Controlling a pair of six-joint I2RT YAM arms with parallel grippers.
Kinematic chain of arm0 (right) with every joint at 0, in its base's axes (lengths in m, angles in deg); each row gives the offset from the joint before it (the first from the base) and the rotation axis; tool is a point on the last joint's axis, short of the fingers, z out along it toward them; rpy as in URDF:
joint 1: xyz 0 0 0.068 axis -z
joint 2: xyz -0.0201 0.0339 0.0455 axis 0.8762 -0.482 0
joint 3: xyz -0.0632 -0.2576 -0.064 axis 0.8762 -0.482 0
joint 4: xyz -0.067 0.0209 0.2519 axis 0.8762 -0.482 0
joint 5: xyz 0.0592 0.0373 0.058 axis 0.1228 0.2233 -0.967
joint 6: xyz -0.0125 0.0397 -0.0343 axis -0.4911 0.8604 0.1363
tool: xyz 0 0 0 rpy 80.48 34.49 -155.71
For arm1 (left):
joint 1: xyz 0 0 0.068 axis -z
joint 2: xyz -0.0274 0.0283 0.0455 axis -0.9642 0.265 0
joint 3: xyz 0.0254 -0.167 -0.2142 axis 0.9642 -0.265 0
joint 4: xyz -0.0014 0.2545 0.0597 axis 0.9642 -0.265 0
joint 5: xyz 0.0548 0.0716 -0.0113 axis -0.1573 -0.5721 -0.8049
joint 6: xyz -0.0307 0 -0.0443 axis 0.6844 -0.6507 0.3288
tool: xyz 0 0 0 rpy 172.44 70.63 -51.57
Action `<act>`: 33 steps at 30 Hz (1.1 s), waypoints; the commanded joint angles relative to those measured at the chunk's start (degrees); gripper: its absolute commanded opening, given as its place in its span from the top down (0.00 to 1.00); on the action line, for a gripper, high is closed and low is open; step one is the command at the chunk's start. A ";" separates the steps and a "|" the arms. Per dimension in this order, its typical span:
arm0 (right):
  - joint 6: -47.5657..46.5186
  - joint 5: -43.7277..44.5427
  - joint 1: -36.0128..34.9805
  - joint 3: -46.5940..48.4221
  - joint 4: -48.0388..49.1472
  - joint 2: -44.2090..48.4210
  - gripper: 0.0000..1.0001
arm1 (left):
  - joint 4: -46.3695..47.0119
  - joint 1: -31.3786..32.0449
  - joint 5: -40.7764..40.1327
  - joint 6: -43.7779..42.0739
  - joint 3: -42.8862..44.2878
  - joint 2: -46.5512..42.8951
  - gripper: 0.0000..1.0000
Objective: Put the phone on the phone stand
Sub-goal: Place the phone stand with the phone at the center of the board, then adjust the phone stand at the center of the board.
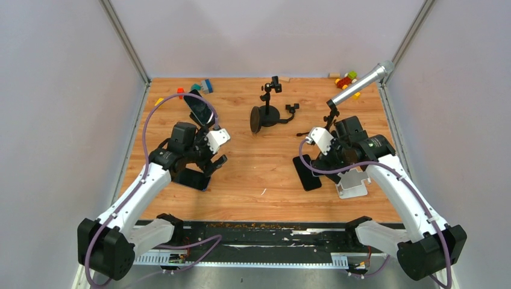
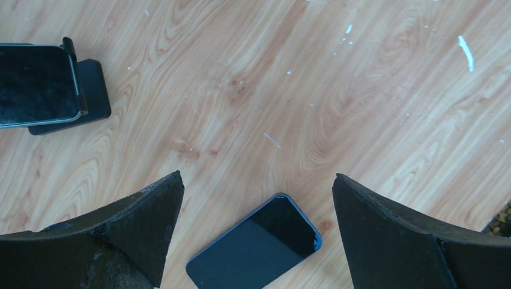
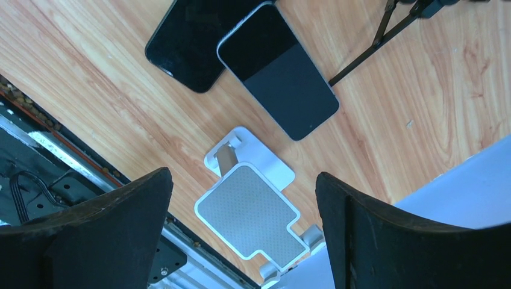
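A dark phone [image 2: 256,247] lies flat on the wood, screen up, below and between the fingers of my left gripper [image 2: 256,180], which is open and holds nothing. From above, that phone [image 1: 193,179] lies just under the left gripper [image 1: 211,155]. Two more dark phones [image 3: 277,69] [image 3: 187,42] lie flat side by side by the right arm. A white phone stand [image 3: 247,214] with a grey dotted pad sits under my right gripper [image 3: 241,177], which is open and empty. In the top view the white stand [image 1: 352,185] is near the table's front edge.
Another phone leans on a black stand [image 1: 199,108] behind the left arm; the left wrist view shows this occupied stand [image 2: 96,90] too. A black tripod holder [image 1: 268,113] stands mid-table. Toy blocks [image 1: 346,79] lie at the back, and a silver cylinder [image 1: 361,84] is held up on a small black tripod by the right arm.
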 commanded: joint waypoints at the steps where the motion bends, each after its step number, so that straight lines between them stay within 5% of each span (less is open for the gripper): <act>1: 2.02 -2.91 0.11 3.72 7.44 -0.42 0.10 | 5.71 1.07 -3.04 3.03 3.11 3.60 0.00; 6: 4.07 -5.13 0.13 5.95 14.23 -3.44 0.10 | 7.95 3.40 -5.37 5.22 7.85 9.58 0.00; 21: 2.83 -1.88 0.05 5.44 10.85 -3.97 0.10 | 15.81 13.01 -9.43 7.24 7.83 16.64 0.00; 33: 6.17 -7.99 -0.19 4.35 18.18 -5.71 0.11 | 35.74 13.28 -20.55 23.90 18.73 34.47 0.00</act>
